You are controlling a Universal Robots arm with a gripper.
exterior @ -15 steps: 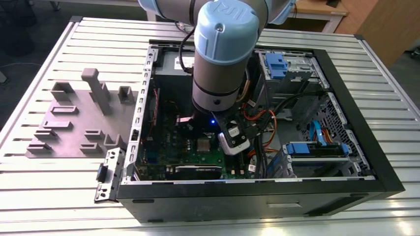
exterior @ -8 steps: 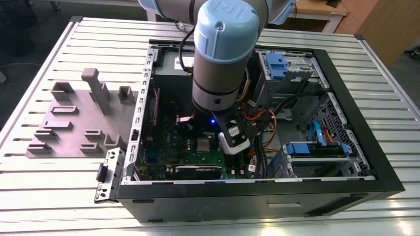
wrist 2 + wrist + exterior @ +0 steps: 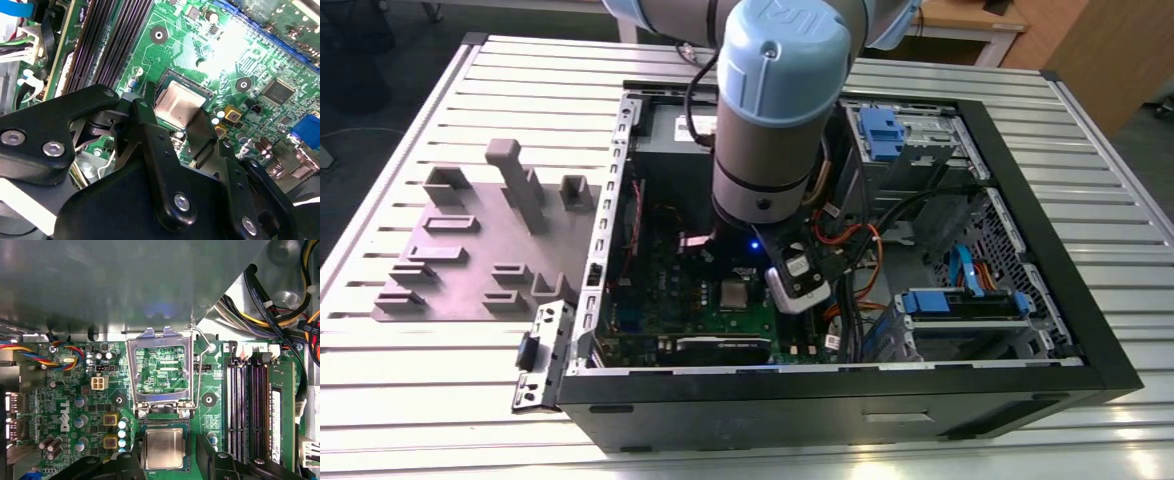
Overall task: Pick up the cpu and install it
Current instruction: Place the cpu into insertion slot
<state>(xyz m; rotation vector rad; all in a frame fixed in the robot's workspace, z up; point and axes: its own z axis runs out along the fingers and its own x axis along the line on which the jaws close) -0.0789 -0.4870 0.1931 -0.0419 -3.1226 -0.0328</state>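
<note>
Squarely in its socket (image 3: pixel 162 426), pale silver square cpu (image 3: pixel 181 104), gripper (image 3: pixel 172 117) open astride it, holding nothing.

The cpu (image 3: pixel 163 449), a small square chip with a pale silver-grey metal top, lies flat, face up, seated in the socket (image 3: pixel 165 426) on the green motherboard (image 3: pixel 60 390).

Silver-grey cylindrical arm tube (image 3: pixel 767 140), black band (image 3: pixel 767 186) around it, well above claw. Pale blue rounded joint cap (image 3: pixel 787 45) at tube's far end. Thin black cable (image 3: pixel 699 95) alongside tube. Small blue light (image 3: pixel 755 243) and white rounded housing (image 3: pixel 798 287) just above claw. Matte black metal claw (image 3: pixel 174 102): flat linkage plates (image 3: pixel 45 125), narrow fingers (image 3: pixel 200 130), round silver screw heads (image 3: pixel 181 201) at pivots.
</note>
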